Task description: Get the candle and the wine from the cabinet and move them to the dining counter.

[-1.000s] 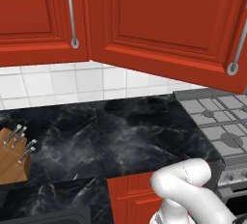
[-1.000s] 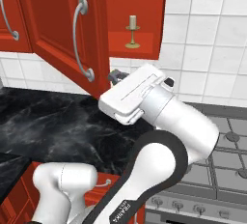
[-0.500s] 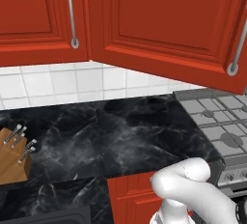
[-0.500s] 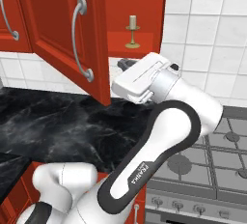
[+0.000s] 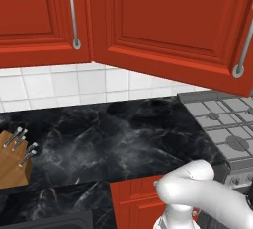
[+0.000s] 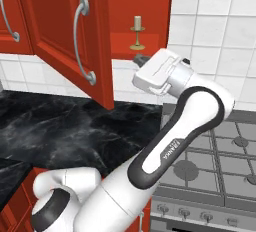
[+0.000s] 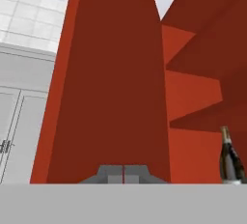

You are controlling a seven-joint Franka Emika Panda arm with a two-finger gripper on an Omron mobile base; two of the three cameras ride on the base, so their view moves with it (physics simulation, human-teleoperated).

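The closed, empty gripper (image 6: 138,59) is raised beside the open red wooden cabinet (image 6: 75,31). The small brass-stemmed cream candle (image 6: 137,31) and dark glass wine bottle (image 7: 231,159) are not yet grasped. Opening the gripper appears to be called for next.

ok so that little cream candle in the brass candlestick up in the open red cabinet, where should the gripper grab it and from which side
Probably the thin stem of the small cream candle in its brass stemmed candlestick, between candle cup and round foot. It stands upright on the shelf of the red wooden wall cabinet, whose open door blocks one side, so come in level from the open front. The two-finger gripper, now shut below the shelf, must open first.
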